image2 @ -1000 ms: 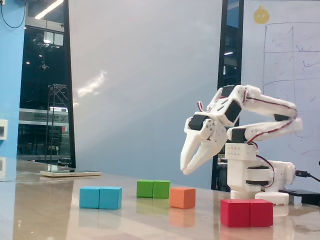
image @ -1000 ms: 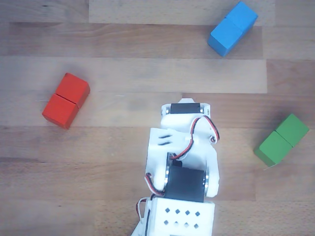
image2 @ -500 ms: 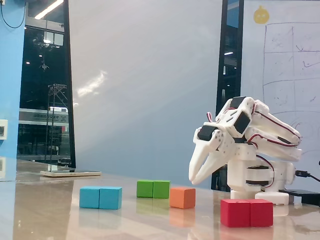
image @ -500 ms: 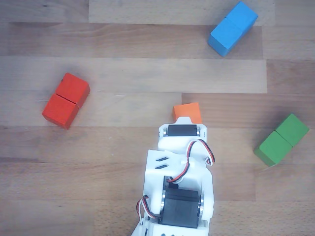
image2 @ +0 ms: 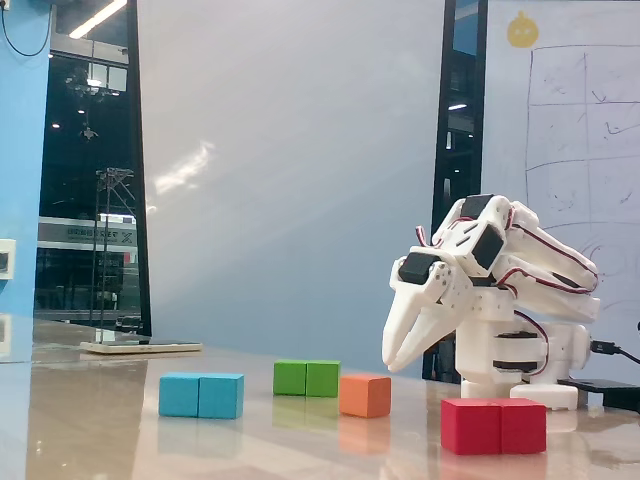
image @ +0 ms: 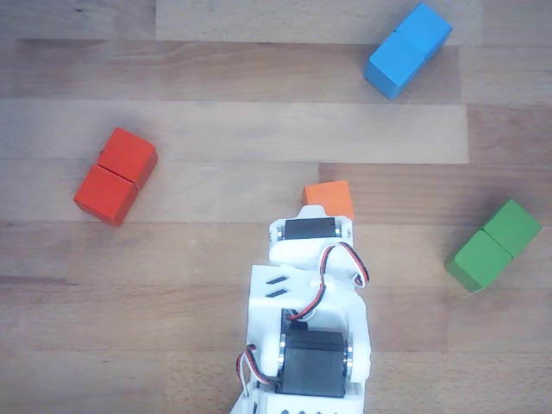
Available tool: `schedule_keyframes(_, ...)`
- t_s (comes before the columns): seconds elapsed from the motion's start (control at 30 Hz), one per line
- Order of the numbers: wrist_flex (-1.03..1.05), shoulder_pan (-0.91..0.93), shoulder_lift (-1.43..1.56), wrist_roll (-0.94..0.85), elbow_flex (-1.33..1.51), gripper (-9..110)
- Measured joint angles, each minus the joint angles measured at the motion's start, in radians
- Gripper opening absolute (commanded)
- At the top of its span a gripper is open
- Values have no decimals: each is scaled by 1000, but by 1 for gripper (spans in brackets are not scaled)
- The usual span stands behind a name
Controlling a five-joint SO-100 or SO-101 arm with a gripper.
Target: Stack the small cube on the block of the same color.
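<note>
Orange, the small cube [image: 329, 198] sits on the pale wooden table [image: 224, 129], and in the other view, which looks down on the arm, its near edge disappears under the white arm's upper servo housing. The gripper [image2: 393, 362] hangs above the tabletop in the fixed view, tips pointing down, just right of the small cube [image2: 364, 395] and clear of it; its two fingers lie close together with nothing between them, though whether they fully meet I cannot tell. The red block [image: 116, 176], two cubes long, lies well to the left in the other view; in the fixed view it is nearest the camera, at lower right [image2: 494, 426]. A blue block [image: 408, 49] and a green block [image: 493, 245] lie apart from the others.
</note>
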Motion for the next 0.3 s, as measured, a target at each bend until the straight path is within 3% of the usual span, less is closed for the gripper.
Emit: schedule_keyframes(0.3,0,3,0,0,0,0)
